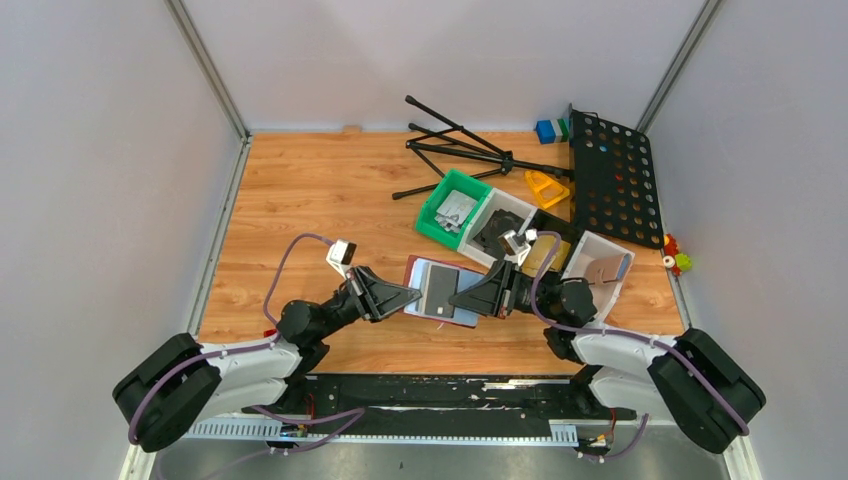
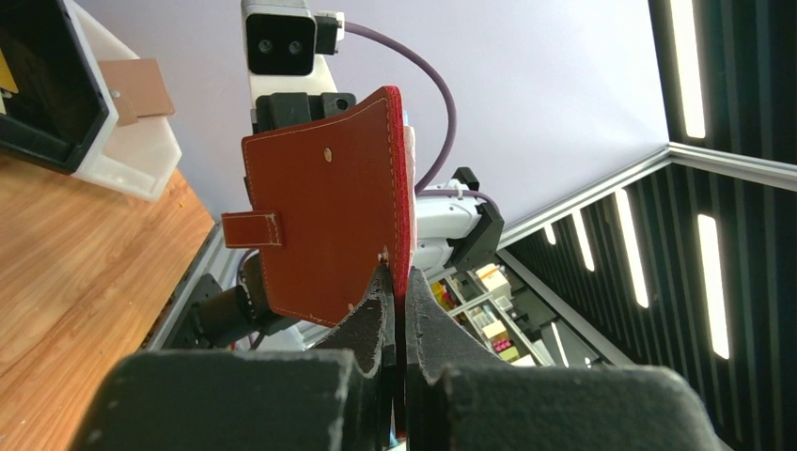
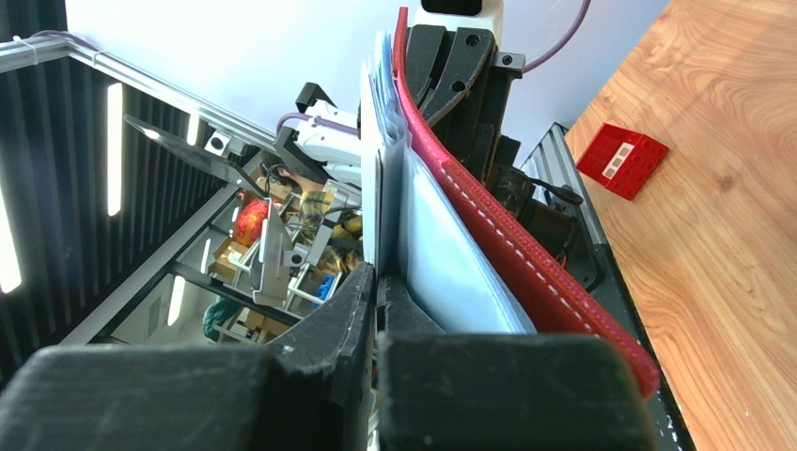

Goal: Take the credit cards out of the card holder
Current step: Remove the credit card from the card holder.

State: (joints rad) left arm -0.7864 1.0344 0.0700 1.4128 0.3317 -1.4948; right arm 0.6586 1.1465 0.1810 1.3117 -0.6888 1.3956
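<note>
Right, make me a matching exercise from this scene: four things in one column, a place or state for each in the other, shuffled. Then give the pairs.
Things
1. card holder
2. green bin
3. perforated black panel
4. black tripod

Places or states
A. lying down near the back of the table
B. pinched from both sides by the left gripper and right gripper
C. contains small pale parts
D. lying along the table's right side

Pairs: 1-B, 2-C, 3-D, 4-A
</note>
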